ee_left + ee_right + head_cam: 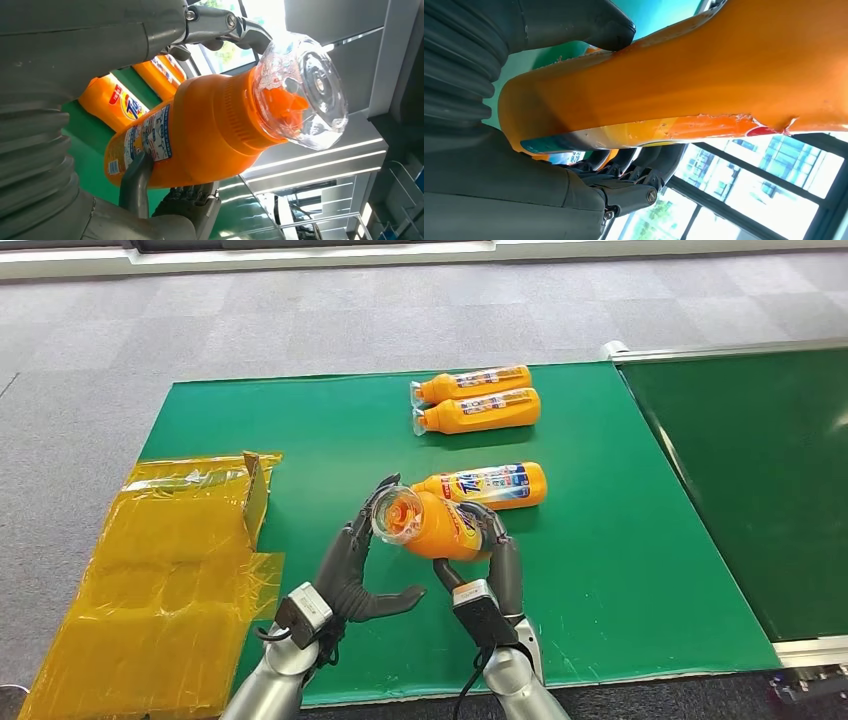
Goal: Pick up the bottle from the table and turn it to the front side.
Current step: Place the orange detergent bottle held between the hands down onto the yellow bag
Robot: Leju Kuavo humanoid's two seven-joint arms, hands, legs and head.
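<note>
Above the green table (300,440), right hand (490,560) grips the bottle (440,525) (cap toward camera).

bottle (440,525): orange body, clear cap, blue-and-white label
worktop (590,570): green
sheet (160,580): translucent yellow, on the left
floor (300,310): grey carpet squares

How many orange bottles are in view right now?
4: one held bottle in the right hand, one lying bottle just behind it, two far bottles lying side by side.
</note>
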